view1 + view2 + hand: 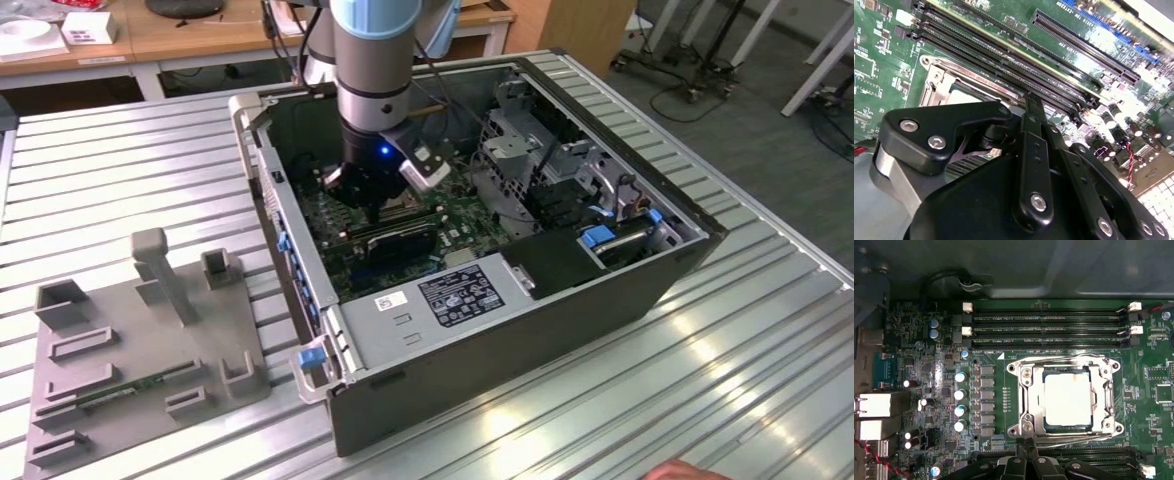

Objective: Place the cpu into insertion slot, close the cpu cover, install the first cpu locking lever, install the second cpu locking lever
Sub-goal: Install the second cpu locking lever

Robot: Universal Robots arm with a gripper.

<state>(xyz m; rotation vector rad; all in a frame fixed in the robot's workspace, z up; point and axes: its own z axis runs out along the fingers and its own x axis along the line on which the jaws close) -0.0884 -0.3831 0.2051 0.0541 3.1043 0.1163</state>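
Observation:
The cpu (pixel 1068 399), a pale square chip, lies flat in the socket on the green motherboard. The cpu cover (pixel 1104 390), a metal frame plate, is folded down around it. One wire locking lever (pixel 1064 359) runs along the socket's side toward the memory slots. A second lever (pixel 1074 438) runs along the opposite side, close to the fingertips. My gripper (pixel 1027 447) is shut with nothing between its fingers, its tips right at the socket's edge by that second lever. In the second wrist view the gripper (pixel 1034 102) hangs just beside the socket frame (pixel 949 82). From outside, the gripper (pixel 378 200) is deep inside the computer case.
Memory slots (pixel 1049 317) flank the socket, and a row of capacitors (pixel 960 395) stands beside it. The open computer case (pixel 534 300) has walls and drive cages around the arm. A grey parts fixture (pixel 147 340) sits on the ribbed table at the exterior view's left. A hand (pixel 681 470) shows at the front edge.

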